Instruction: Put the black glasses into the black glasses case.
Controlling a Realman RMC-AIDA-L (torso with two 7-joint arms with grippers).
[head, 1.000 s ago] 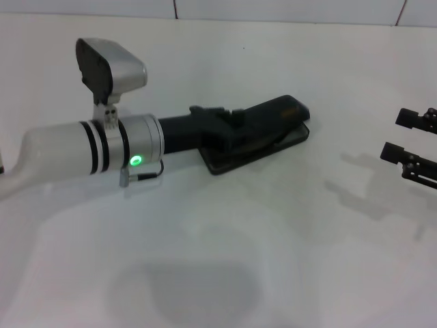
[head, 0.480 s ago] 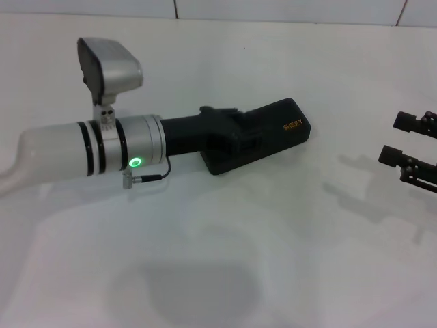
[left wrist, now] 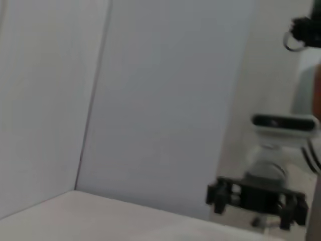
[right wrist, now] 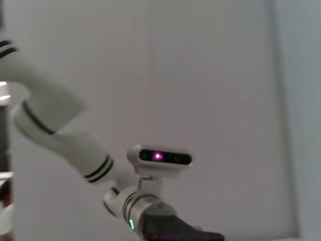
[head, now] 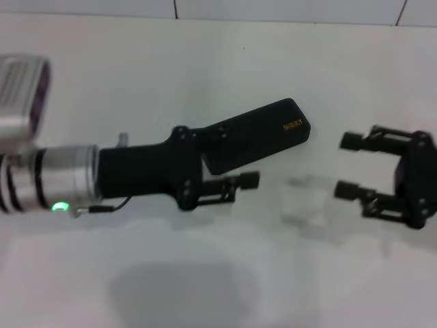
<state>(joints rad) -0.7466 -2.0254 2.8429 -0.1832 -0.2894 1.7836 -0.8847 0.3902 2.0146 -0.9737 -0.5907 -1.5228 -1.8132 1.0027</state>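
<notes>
Both grippers hang with jaws apart and empty: the left gripper (head: 235,184) just beside the shut black glasses case (head: 263,133), the right gripper (head: 365,167) well apart from it. Backing away should avoid nudging the lid. Only the head view shows the case; the glasses are unseen.

bare white table (head: 205,287) between left gripper (head: 232,160) and right gripper (head: 349,164), closed black glasses case (head: 256,133) beside left gripper

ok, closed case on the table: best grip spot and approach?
Grip the black glasses case across its narrow width near the middle, from above. It lies flat and shut, long axis diagonal, and the left hand crowds its near-left end.
</notes>
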